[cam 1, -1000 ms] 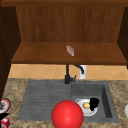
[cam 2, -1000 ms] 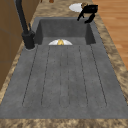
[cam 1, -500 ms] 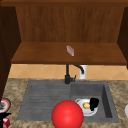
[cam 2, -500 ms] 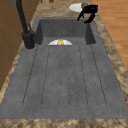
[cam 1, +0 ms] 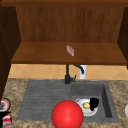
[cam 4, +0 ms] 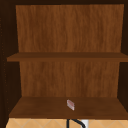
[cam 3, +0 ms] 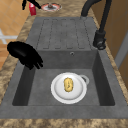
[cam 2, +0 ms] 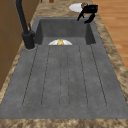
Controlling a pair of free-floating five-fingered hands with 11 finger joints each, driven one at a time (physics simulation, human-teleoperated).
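Right hand (cam 1: 93,103) hovers over the sink basin (cam 1: 106,100), just above the right edge of the white plate (cam 1: 83,110); fingers (cam 3: 36,63) hang down, relaxed and slightly spread, holding nothing. In the right side view the same hand (cam 3: 23,53) sits over the basin's front wall, plate (cam 3: 68,87) on the basin floor apart from it, with a small yellow food piece (cam 3: 68,84) lying in the plate's middle. In the left side view it shows at the far end of the sink (cam 2: 88,11), fingers pointing down. Left hand (cam 1: 3,116) sits at the far left of the front view near a red can (cam 1: 7,120) and a small dish (cam 1: 5,103) on the worktop (cam 1: 15,90); cannot tell its fingers' state. Black faucet (cam 1: 68,75) stands behind the sink between drainboard (cam 1: 45,97) and basin. Big red ball (cam 1: 67,115) low in the front view. Small pinkish block (cam 1: 70,50) lies on the wooden shelf (cam 1: 50,53) above.
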